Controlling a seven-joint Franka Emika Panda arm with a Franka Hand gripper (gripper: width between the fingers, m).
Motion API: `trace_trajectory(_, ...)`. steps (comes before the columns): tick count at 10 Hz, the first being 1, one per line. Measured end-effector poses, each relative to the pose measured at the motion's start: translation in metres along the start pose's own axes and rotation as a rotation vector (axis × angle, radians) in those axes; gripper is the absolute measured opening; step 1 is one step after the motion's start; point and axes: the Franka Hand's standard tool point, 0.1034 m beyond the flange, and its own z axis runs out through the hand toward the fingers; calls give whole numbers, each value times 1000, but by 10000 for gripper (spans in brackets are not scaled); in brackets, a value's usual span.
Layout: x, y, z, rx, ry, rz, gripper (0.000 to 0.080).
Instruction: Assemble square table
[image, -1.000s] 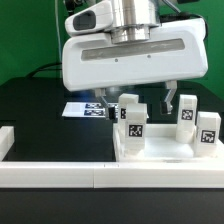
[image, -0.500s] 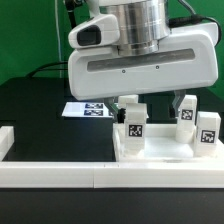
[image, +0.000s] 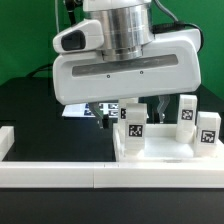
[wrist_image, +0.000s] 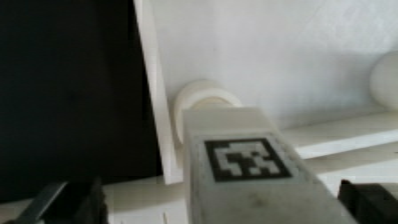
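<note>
1. The key relation: in the wrist view the tagged leg (wrist_image: 240, 150) sat right between the 2 fingertips (wrist_image: 68, 203), with 1 dark tip showing on each side of it. So the jaws straddled it rather than sitting off to one side.
2. That leg stood upright on the white square panel (image: 160, 152), long axis vertical, tag facing the wrist camera. In the exterior view it was the leg (image: 133, 126) near the panel's left edge.
3. 2 more tagged legs (image: 186, 113) stood further to the exterior view's right on the same panel, well apart from the gripper (image: 128, 108).
4. The jaws were spread wide apart, holding nothing as far as I could tell; I couldn't make out any contact with the leg.
5. My guess: squeezing in on that leg came next.
</note>
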Motion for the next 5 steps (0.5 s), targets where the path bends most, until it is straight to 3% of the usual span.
trace_trajectory(3,0,0,0,2,0,67,287)
trace_trajectory(5,0,0,0,2,0,191,287)
